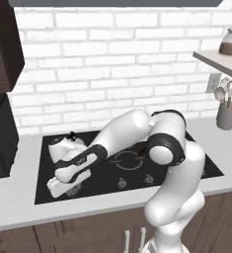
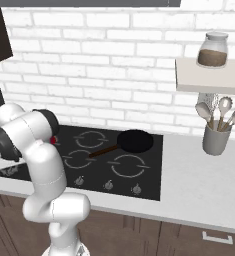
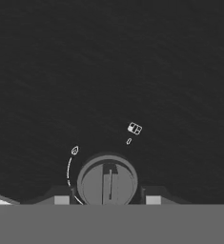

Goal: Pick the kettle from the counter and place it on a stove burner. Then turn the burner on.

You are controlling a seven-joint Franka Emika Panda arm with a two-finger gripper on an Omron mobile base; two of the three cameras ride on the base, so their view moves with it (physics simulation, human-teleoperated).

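Two dark finger tips (image 3: 62,196) sit at the bottom of the hand view, one on each side of a round silver stove knob (image 3: 107,183), so the gripper (image 3: 107,199) is straddling that knob. The tips look right up against its sides, but honestly whether they're actually squeezing it can't be told from the pictures. Small white markings, a flame icon and a curved dial line, show on the black glass just left of the knob.

Over in the left base view, the arm (image 1: 137,133) bends from lower right down toward the lower left of the frame, with the hand low over the front left edge of the stove (image 1: 196,158). The kettle (image 1: 63,144) is sitting on the cooktop near its back left corner, just behind the forearm, shiny silver-white with a little dark knob on top. Which ring it sits on is hidden by the arm.

The right base view has a black frying pan (image 2: 135,141) on the back right part of the cooktop, handle pointing toward the lower left. The light counter (image 2: 204,175) runs off to the right, with a grey utensil holder (image 2: 215,138) full of spoons on it. Up on a wall shelf (image 2: 209,80) in the upper right there's a glass jar (image 2: 212,50) with brown contents. White brick wall behind everything.
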